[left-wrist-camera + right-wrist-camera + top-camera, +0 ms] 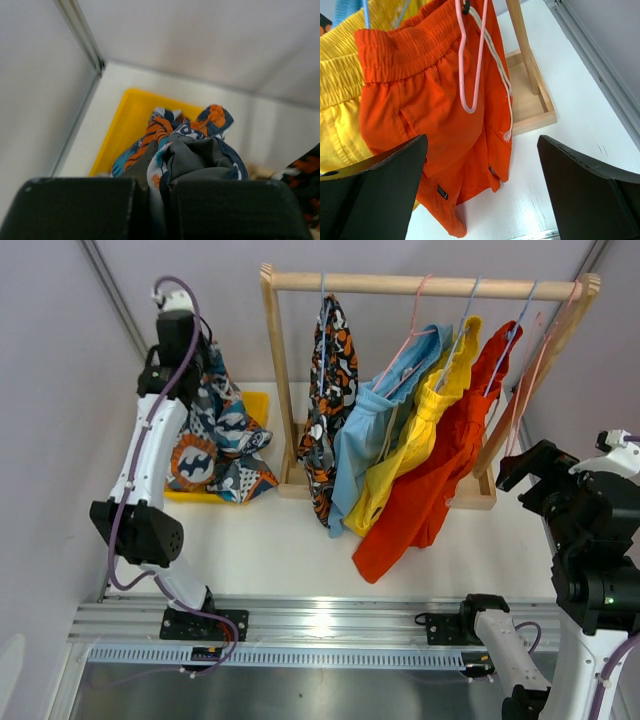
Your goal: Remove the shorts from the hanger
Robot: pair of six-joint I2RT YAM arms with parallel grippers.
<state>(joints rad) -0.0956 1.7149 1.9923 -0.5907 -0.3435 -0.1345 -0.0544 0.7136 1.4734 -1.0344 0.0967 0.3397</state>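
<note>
Left fingers (80,210) are pinched shut on the dark blue shorts (200,155), held over the yellow tray (125,120) at the far left of the surface (270,540); the hem probably touches the tray, hard to tell. Step: dropping this pair off. Next: release, then reach for the rack (400,284). Four pairs hang there: blotch shorts (330,390), light blue shorts (365,440), yellow shorts (420,430), red shorts (420,100). Right fingers (375,190) are wide apart and empty, near the red shorts. The pink hanger (470,75) and drawstring could snag.
</note>
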